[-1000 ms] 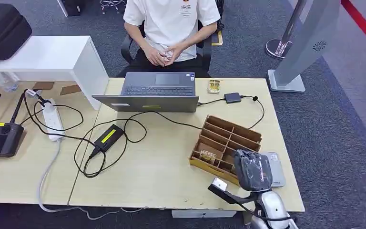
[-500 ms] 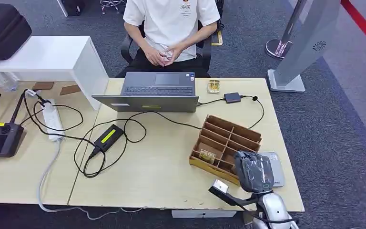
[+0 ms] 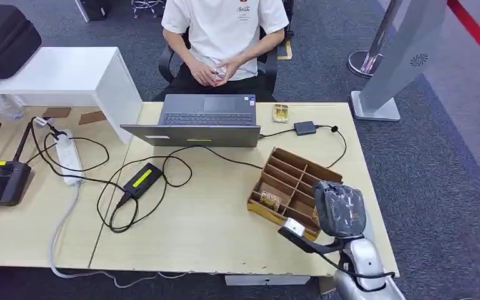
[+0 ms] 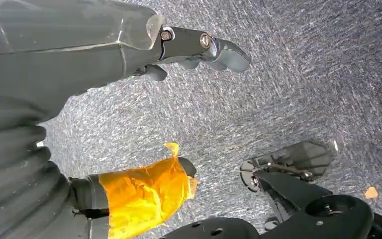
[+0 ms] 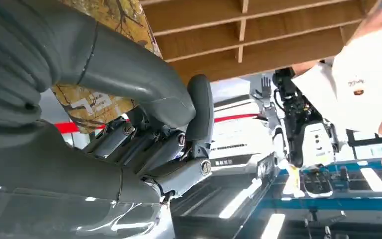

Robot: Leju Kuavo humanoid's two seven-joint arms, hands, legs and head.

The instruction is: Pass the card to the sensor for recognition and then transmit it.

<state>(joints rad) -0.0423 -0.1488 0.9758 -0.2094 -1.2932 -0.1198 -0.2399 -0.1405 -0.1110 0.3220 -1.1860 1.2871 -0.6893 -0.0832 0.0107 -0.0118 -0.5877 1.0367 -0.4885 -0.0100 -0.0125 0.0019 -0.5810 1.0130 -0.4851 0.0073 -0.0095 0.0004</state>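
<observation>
Right hand (image 3: 339, 209) sits over the wooden divider box (image 3: 290, 181), fingers curled around a camo-print card (image 5: 102, 102); another card (image 3: 270, 199) sits just beside it.

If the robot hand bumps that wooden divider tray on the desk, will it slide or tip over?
The wooden divider tray looks low and wide, lying flat on the desk, so it would probably slide rather than tip. Thin wooden walls suggest it is light and rigid, keeping its shape. The card sitting in a front slot might shift or rattle.
</observation>
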